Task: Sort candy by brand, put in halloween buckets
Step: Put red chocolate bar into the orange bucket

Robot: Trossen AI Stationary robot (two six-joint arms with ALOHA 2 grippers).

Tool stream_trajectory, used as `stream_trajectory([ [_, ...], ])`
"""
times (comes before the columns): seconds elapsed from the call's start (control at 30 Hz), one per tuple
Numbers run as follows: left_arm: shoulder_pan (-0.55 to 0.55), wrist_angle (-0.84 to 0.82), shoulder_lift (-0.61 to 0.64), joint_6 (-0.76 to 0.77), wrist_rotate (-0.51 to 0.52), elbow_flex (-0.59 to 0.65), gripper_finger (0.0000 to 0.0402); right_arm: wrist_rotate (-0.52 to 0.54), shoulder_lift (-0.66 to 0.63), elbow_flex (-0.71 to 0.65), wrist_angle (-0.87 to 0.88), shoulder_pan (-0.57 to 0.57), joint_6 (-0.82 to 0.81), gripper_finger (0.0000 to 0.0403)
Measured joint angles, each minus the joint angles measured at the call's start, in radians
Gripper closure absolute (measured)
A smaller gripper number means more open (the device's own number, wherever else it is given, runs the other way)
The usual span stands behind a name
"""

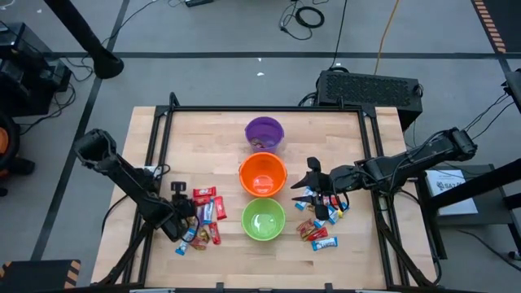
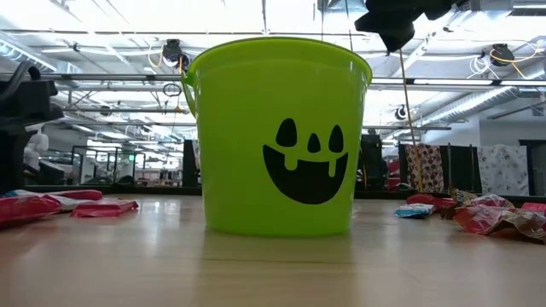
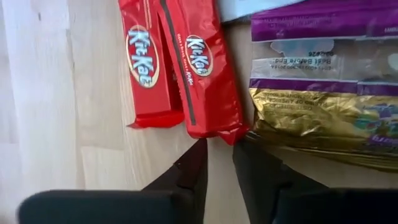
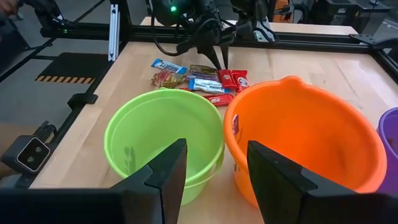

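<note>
The left gripper (image 3: 217,152) is low over the candy pile at the table's left, its jaws narrow, with a slim gap between the tips just beside the end of a red Kit Kat bar (image 3: 205,74); nothing is pinched yet. A second red bar (image 3: 146,62) lies touching the first, and a gold and purple wrapper (image 3: 317,115) sits on the other side. This looks like the pick step for a red bar. The next move calls for getting one wrapper edge between the tips without dragging its neighbour. The right gripper (image 4: 214,165) hangs with jaws part open and empty near the green bucket (image 4: 158,140) and the orange bucket (image 4: 305,134). The purple bucket (image 1: 264,131) stands farther back. More candy (image 1: 319,228) lies at the right
</note>
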State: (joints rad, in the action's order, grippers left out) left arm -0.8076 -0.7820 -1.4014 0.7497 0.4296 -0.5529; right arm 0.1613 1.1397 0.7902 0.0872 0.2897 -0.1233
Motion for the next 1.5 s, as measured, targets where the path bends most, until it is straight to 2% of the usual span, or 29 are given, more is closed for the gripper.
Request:
stream_trajectory([
  [0.17,0.0,0.064,0.0,-0.032,0.033,0.0,0.0386,0.0,0.0,0.0,0.0,0.0,0.004,0.0243],
  [0.23,0.0,0.079,0.0,-0.033,0.068,0.0,0.0395,0.0,0.0,0.0,-0.001,0.0,0.004,0.0243],
  [0.5,0.0,0.111,0.0,-0.025,0.173,0.0,0.0399,0.0,0.0,0.0,-0.001,0.0,0.004,0.0243],
  [0.73,0.0,0.141,0.0,0.021,0.189,-0.023,0.04,0.0,0.0,0.0,-0.001,0.0,-0.005,0.0243],
  [0.97,0.0,0.336,0.001,0.023,0.195,-0.036,0.0401,0.051,0.0,0.0,-0.001,0.0,-0.007,0.0243],
  [1.03,0.0,0.305,0.001,0.06,0.211,-0.037,0.0401,0.051,0.0,0.0,-0.001,0.0,-0.007,0.0243],
  [1.17,0.02,0.147,0.001,0.23,0.265,-0.037,0.0401,0.051,0.0,0.0,-0.001,0.0,-0.007,0.0243],
  [1.27,0.047,0.116,0.001,0.292,0.253,-0.035,0.0389,0.051,0.0,0.0,-0.001,0.0,-0.007,0.0243],
  [1.43,0.095,0.228,0.001,0.139,0.175,-0.037,0.037,0.051,0.0,0.0,0.0,0.0,0.002,0.0243],
  [1.5,0.112,0.224,0.002,0.166,0.184,-0.039,0.0369,0.051,0.0,0.0,0.0,0.0,0.004,0.0243],
])
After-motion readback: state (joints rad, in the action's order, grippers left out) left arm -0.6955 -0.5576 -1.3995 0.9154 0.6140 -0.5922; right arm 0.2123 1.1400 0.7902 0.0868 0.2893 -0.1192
